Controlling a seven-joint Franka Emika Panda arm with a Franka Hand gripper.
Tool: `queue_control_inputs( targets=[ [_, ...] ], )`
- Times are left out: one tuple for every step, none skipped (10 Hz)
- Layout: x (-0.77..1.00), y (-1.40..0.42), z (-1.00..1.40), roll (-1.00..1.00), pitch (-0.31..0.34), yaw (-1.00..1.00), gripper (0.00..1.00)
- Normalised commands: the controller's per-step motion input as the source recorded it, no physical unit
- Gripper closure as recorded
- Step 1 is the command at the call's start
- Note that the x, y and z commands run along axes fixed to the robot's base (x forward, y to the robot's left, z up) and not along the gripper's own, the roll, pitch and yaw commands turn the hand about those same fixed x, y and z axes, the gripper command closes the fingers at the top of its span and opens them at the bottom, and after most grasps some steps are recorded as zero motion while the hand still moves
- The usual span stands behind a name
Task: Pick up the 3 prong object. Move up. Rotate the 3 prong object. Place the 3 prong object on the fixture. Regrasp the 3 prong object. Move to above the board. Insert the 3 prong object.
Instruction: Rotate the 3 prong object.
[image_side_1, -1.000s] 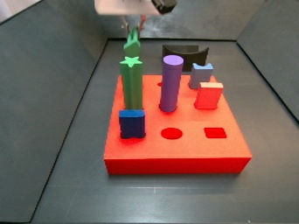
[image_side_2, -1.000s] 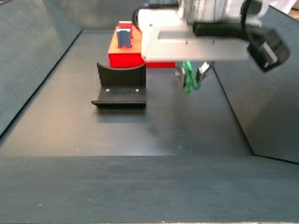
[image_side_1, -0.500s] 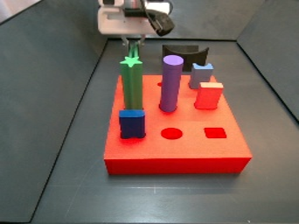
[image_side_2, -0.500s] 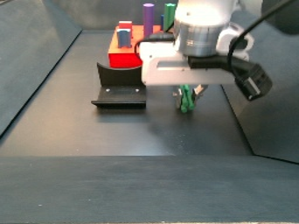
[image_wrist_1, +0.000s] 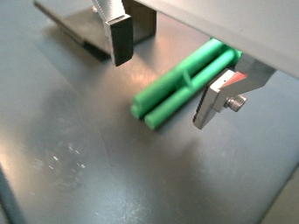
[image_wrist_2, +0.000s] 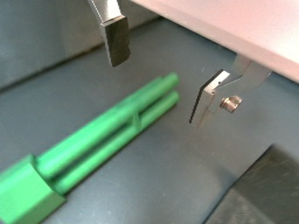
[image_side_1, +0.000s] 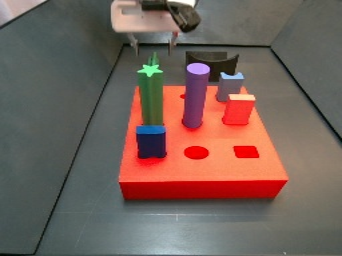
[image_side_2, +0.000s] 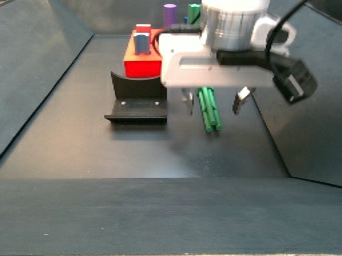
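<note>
The 3 prong object (image_wrist_1: 181, 87) is a green bar lying flat on the dark floor, also seen in a wrist view (image_wrist_2: 100, 149) and a side view (image_side_2: 207, 108). My gripper (image_wrist_1: 167, 70) is open just above it, with one finger (image_wrist_1: 121, 39) on each side and nothing held. It also shows in a wrist view (image_wrist_2: 163, 68) and in both side views (image_side_2: 210, 98) (image_side_1: 156, 42). The black fixture (image_side_2: 134, 100) stands on the floor beside the bar. The red board (image_side_1: 201, 170) lies beyond the fixture (image_side_1: 207, 60).
On the board stand a green post with a star top (image_side_1: 150, 90), a purple cylinder (image_side_1: 195, 95), a dark blue block (image_side_1: 151, 140), a red block (image_side_1: 238, 108) and a light blue block (image_side_1: 231, 82). Sloped grey walls (image_side_2: 54, 90) ring the floor.
The gripper came down with the green bar hanging tilted in its jaws, then let go. The bar now lies flat on the floor and the jaws stand open.
</note>
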Motion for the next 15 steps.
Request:
queue_control_inputs(
  targets=[
    [-0.02, 0.0, 1.0, -0.02, 0.035, 0.01, 0.0],
    [-0.02, 0.0, 1.0, -0.02, 0.036, 0.01, 0.0],
    [-0.02, -0.01, 1.0, -0.03, 0.04, 0.01, 0.0],
    [-0.03, -0.01, 0.94, -0.03, 0.041, 0.01, 0.0],
    [-0.03, -0.01, 0.71, -0.03, 0.036, 0.01, 0.0],
    [-0.02, -0.01, 0.49, -0.04, 0.039, 0.01, 0.0],
    [0.0, 0.0, 0.0, 0.0, 0.0, 1.0, 0.0],
    [0.0, 0.0, -0.12, 0.0, 0.0, 1.0, 0.0],
    [0.03, 0.01, -0.2, 0.0, -0.001, 1.0, 0.0],
    [0.04, 0.01, -0.13, 0.0, -0.001, 1.0, 0.0],
    [0.03, 0.01, -0.06, 0.0, -0.001, 1.0, 0.0],
    [0.03, 0.01, -0.05, 0.0, -0.001, 1.0, 0.0],
    [0.03, 0.01, -0.05, 0.0, -0.001, 1.0, 0.0],
    [0.03, 0.01, -0.04, 0.0, -0.001, 1.0, 0.0],
    [0.03, 0.01, -0.04, 0.0, -0.002, 1.0, 0.0]
  ],
)
